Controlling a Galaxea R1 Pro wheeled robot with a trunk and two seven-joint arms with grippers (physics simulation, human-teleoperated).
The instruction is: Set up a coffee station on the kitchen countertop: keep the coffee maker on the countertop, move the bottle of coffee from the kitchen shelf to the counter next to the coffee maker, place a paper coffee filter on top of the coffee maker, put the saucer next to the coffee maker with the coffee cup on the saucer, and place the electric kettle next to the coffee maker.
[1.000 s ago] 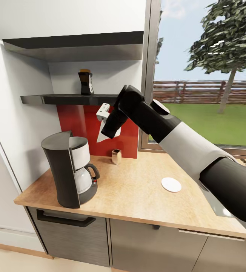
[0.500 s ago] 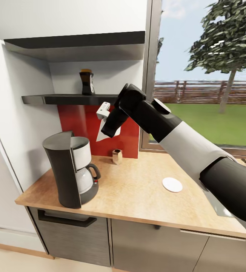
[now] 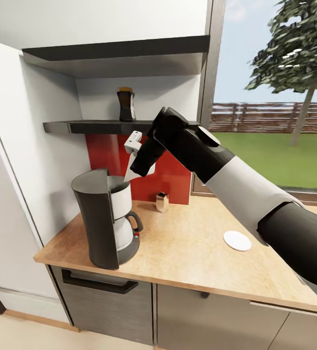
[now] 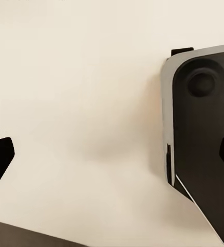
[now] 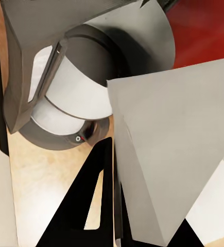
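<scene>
My right gripper pinches the paper coffee filter, which hangs point-down just above and slightly to the right of the coffee maker top on the bench, so I judge the drop lies down-left.

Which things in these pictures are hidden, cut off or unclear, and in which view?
- Right gripper, head view: its fingertips are covered by the paper coffee filter.
- Coffee maker, right wrist view: the filter covers one side.
- Left wrist view: dark shape cut by the edge, identity unclear.
- Bottle of coffee, head view: too small for label details.
</scene>
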